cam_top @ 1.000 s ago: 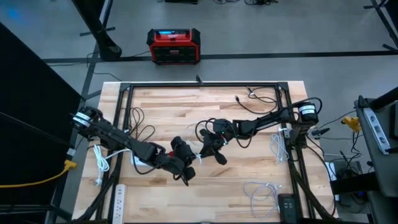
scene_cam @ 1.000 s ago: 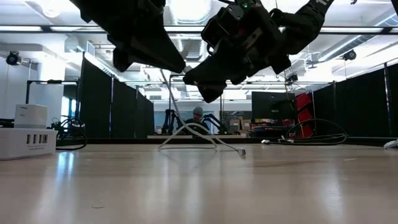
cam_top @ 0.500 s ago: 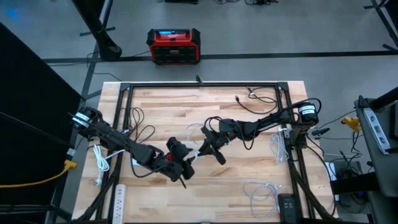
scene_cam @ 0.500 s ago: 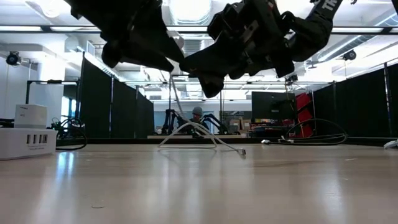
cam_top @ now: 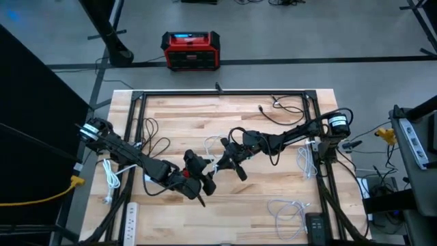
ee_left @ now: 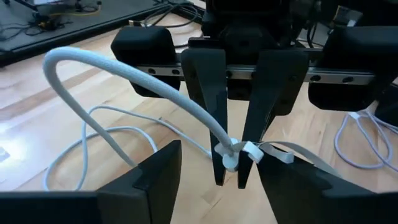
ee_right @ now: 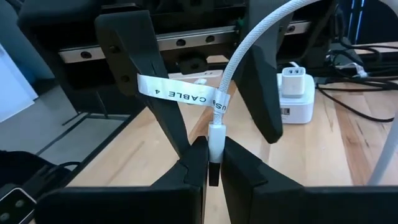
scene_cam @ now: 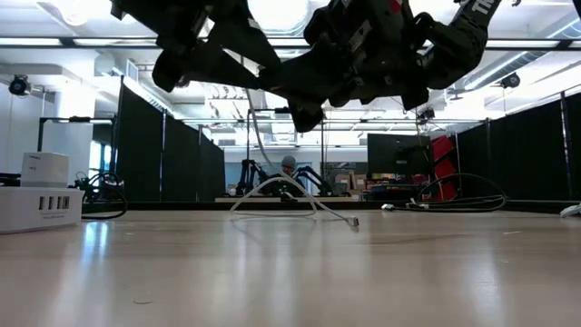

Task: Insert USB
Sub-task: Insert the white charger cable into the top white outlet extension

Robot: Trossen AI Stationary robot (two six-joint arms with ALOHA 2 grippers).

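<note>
White cable [ee_right: 249, 50] ends in a plug [ee_right: 214, 140] pinched endwise between the closed fingers of the right claw [ee_right: 213, 168], above the middle of the counter [cam_top: 273, 191]. A tag [ee_right: 168, 90] printed "USB CABLE 4" sticks out sideways just behind the plug. From there the cable arches up and away, then drops to a loose loop [scene_cam: 272, 195] lying on the wood.

Facing it, the left claw [cam_top: 203, 179] stands open, one finger on each side of the plug and touching neither it nor the cable. In the low view both claws hang well above the counter, with bare wood beneath and toward the near edge.

Farther out, a white charger [ee_right: 293, 84] stands on the counter behind the left claw. A power strip [cam_top: 131, 217] lies at the front left edge, a white cord coil [cam_top: 287, 208] near the front right, and a black cord [cam_top: 283, 106] by the back right corner.
</note>
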